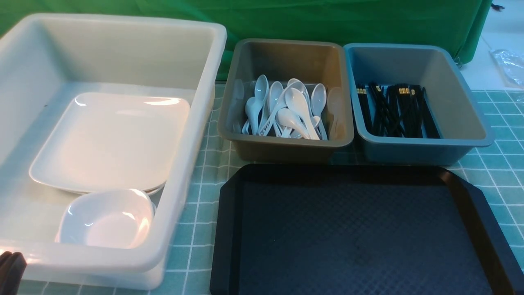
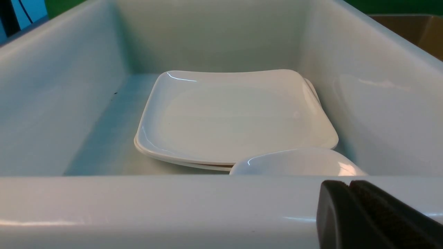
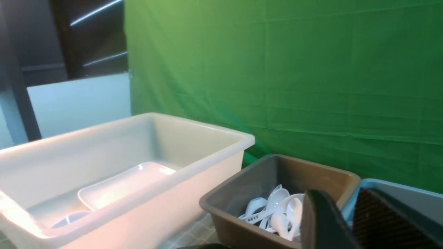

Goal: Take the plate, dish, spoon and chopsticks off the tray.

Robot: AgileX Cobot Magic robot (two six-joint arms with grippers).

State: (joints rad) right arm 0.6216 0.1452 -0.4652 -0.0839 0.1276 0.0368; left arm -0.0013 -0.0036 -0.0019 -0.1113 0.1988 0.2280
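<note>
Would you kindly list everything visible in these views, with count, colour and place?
tray: one, black, near right, nothing on it
white tub: one, left
plates: at least two stacked, white, in the white tub
bowls: at least two stacked, white, white tub's near end
grey tub: one, behind the tray
spoons: several, white, in the grey tub
blue tub: one, beside the grey tub
chopsticks: many, black, in the blue tub
mat: green, gridded, underneath
left gripper: black, shut, at the white tub's near rim
right gripper: black, open, empty

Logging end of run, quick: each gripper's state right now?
Left gripper: closed, holding nothing.
Right gripper: open, empty.
</note>
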